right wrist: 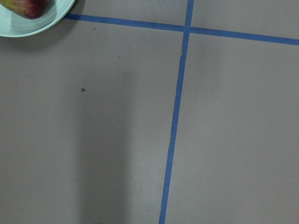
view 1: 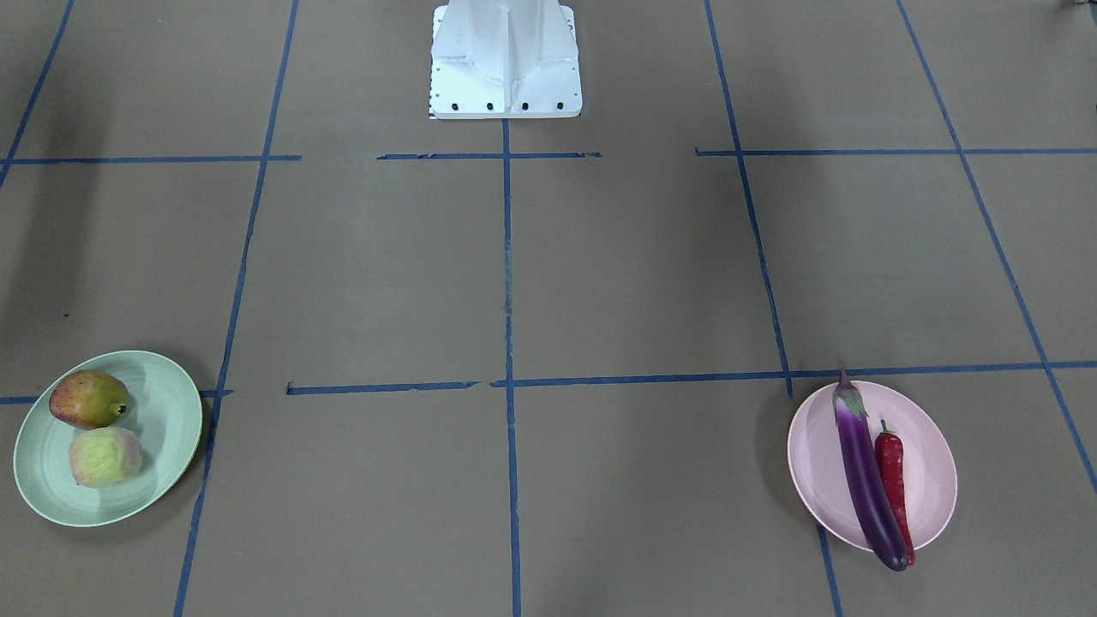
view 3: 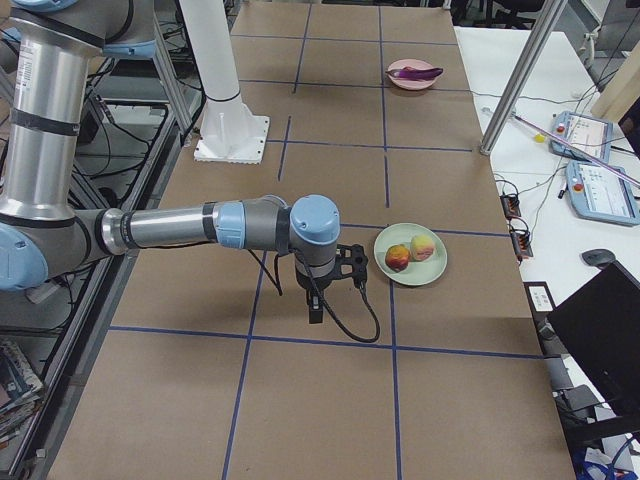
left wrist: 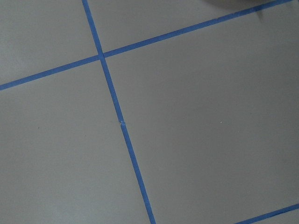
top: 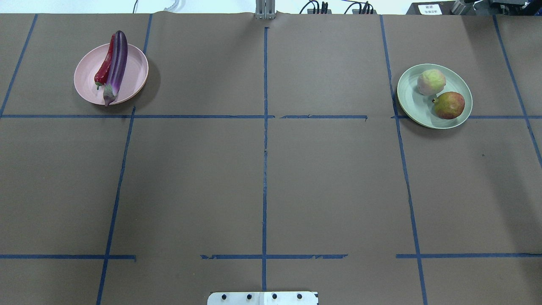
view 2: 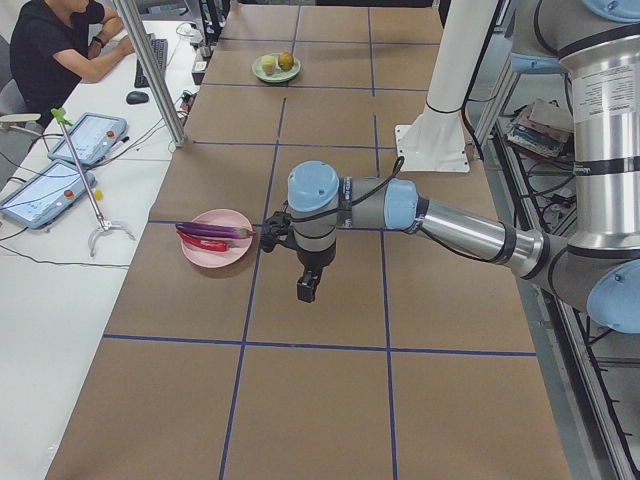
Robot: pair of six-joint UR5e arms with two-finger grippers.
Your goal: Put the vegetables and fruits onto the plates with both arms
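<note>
One white base block (top: 262, 298) sits at the near edge of the brown surface (top: 190, 190), on the middle blue tape line (top: 265, 169). Beyond it lies a broad stretch of bare paper, marked into squares by the tape. This is the open room between the robot and the plates.

In the side views the left arm (view 2: 450, 222) reaches out level over that stretch. Its wrist hangs above the surface just short of the pink plate (top: 135, 72). The right arm (view 3: 170, 227) is posed the same way just short of the green plate (top: 408, 99). The left fingers (view 2: 307, 288) and the right fingers (view 3: 315, 305) show only from the side, so I cannot tell whether they are released or clenched.

Both plates lie far out and well apart, the pink one toward the robot's far left and the green one toward its far right. The pink plate's near rim stops just short of a cross line of tape, while the green plate overlaps that line. A strip of surface separates each plate from the far edge.

On the pink plate the eggplant (top: 117, 59) lies with its long axis running near to far. Its stem end points toward the robot and its rounded tip overhangs the far rim. The chili (top: 106, 67) lies parallel against the eggplant's outer side, stem also toward the robot. On the green plate the mango (top: 449, 105) is nearer, lying crosswise with its stem end toward the surface's middle. The paler green fruit (top: 431, 81) sits just behind it.
</note>
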